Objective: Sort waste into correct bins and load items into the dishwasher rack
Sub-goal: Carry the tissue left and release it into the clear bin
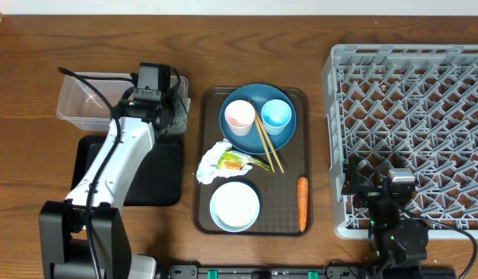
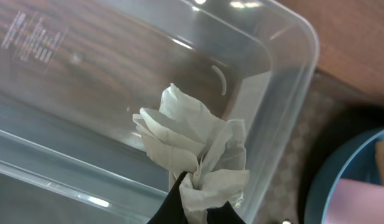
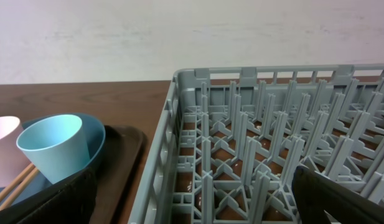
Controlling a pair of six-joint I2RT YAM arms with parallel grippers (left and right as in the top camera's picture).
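Observation:
My left gripper is shut on a crumpled white napkin and holds it over the right end of the clear tub, which also shows in the overhead view. The black tray lies in front of the tub. A second napkin with green-orange scraps, a carrot and the small bowl lie on the brown tray. The pink cup, the light blue cup and the chopsticks rest on a blue plate. My right gripper is open and empty over the front left corner of the grey rack.
The left arm stretches from the table's front left across the black tray. The rack fills the right side and its left wall stands close to the brown tray. The right wrist view shows the light blue cup to the rack's left.

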